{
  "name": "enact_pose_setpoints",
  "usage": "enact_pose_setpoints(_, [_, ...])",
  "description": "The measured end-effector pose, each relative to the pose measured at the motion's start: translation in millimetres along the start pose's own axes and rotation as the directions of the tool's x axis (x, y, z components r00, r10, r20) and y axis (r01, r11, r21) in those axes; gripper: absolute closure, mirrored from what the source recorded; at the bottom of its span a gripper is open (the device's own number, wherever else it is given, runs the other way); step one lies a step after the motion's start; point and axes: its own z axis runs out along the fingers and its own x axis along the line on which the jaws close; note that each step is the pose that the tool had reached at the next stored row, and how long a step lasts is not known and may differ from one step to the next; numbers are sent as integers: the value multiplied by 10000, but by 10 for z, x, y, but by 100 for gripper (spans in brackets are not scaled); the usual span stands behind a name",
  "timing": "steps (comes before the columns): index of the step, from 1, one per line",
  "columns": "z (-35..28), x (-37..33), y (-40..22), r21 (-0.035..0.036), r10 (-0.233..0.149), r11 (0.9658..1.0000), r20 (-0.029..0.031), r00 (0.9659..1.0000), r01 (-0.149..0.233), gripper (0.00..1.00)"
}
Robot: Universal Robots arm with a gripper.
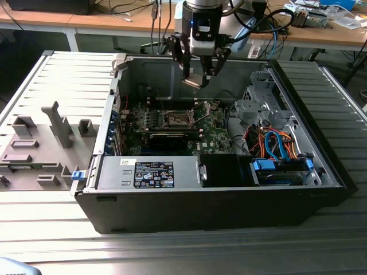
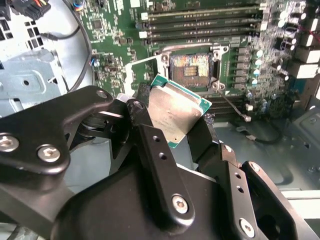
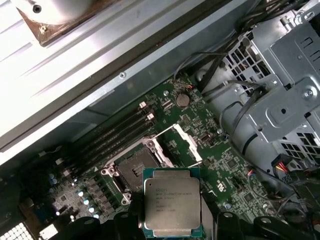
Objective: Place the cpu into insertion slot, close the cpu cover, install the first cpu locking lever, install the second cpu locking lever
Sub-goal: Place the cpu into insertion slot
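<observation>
cpu (image 3: 172,202) clamped by its edges between fingers of gripper (image 1: 196,77), held above uncovered insertion slot (image 3: 132,169) mid-motherboard (image 3: 220,165), cpu cover (image 3: 186,142) swung open beside slot, small unread print borne on cpu top

The gripper (image 1: 196,75) is matte black, with flat linkage fingers (image 2: 157,155) fastened by silver socket-head screws (image 2: 180,204). Above sits a pale grey wrist block (image 1: 202,31) with black cables (image 1: 252,26).

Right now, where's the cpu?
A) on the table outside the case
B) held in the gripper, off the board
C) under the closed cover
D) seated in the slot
B: the cpu is clamped in the gripper, and the slot beneath it is bare.
</observation>
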Motion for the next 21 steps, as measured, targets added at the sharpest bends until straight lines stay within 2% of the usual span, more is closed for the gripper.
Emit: enact_pose_setpoints(21, [0, 1, 0, 5, 123, 9999, 4, 9999, -123, 45])
